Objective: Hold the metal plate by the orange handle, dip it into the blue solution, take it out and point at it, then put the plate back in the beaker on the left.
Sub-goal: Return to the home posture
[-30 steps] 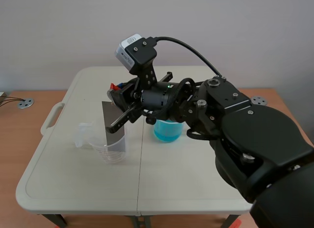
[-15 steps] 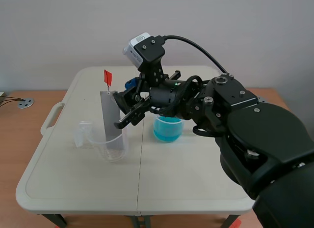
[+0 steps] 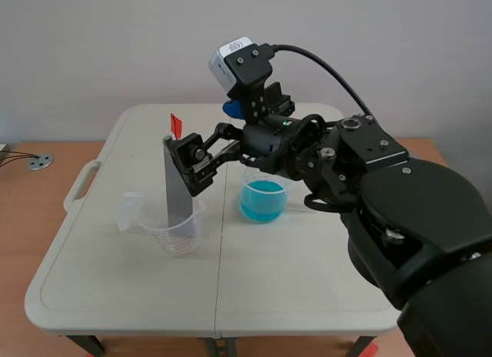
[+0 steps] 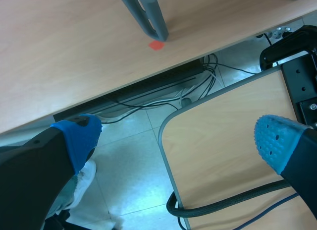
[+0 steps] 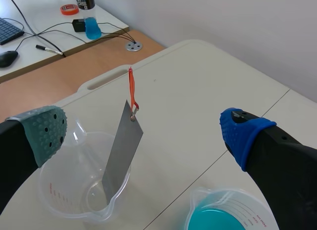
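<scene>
Right hand (image 5: 143,136) is spread wide, holding nothing; metal plate (image 5: 121,150) leans in the clear beaker (image 5: 59,195) at its twelve o'clock.

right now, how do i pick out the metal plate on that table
On the white table, find the clear beaker on the left. The metal plate leans inside it: the only flat grey strip, with an orange handle on top.

Plate (image 3: 177,189) in left beaker (image 3: 178,234); solution beaker (image 3: 263,201) to its right.
</scene>
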{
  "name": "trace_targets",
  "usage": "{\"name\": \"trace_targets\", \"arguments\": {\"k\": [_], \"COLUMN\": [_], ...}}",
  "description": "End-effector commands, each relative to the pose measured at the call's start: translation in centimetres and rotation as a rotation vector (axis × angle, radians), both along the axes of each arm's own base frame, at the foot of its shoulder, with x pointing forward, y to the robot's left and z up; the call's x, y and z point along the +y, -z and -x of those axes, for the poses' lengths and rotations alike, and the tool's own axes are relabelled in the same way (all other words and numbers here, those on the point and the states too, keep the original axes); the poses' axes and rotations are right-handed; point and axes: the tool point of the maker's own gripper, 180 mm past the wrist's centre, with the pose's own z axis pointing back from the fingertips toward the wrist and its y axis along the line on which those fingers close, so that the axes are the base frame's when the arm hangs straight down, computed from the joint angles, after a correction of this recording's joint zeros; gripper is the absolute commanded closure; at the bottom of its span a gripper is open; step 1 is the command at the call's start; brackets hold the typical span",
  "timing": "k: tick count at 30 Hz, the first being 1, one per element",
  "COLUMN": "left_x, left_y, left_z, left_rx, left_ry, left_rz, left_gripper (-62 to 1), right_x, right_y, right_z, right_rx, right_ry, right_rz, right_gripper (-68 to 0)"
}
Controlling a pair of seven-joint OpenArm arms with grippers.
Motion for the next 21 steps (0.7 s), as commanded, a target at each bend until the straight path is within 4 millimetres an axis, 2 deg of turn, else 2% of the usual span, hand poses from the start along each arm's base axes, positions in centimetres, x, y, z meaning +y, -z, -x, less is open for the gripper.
{"name": "trace_targets", "arguments": {"k": [1, 6, 11, 14, 17, 21], "left_x": [-0.3, -0.3, 0.1, 0.3, -0.1, -2.3], "left_y": [-0.3, -0.5, -1.9, -4.0, -7.0, -11.2], "left_z": [-0.4, -0.8, -4.0, -7.1, -10.4, -14.1], "left_rx": [-0.018, -0.033, -0.120, -0.215, -0.332, -0.478], "left_ry": [0.008, 0.010, -0.003, 0.005, 0.014, 0.065], "left_rz": [0.009, 0.009, -0.004, -0.012, -0.005, 0.027], "left_gripper": [-62.3, -62.3, -62.3, -62.3, -62.3, -62.3], "right_x": [-0.5, -2.1, -4.2, -5.3, -6.6, -8.6], "right_y": [-1.6, -2.0, -2.1, -2.1, -2.4, -2.8], "right_z": [-0.8, -0.7, 0.1, 1.2, 2.3, 4.0], "right_rx": [-0.046, -0.073, -0.091, -0.087, -0.091, -0.098], "right_ry": [0.009, 0.019, 0.041, 0.040, 0.046, 0.058], "right_rz": [-0.014, -0.029, -0.046, -0.051, -0.048, -0.032], "right_gripper": [-65.5, -65.5, -65.5, -65.5, -65.5, -65.5]}}
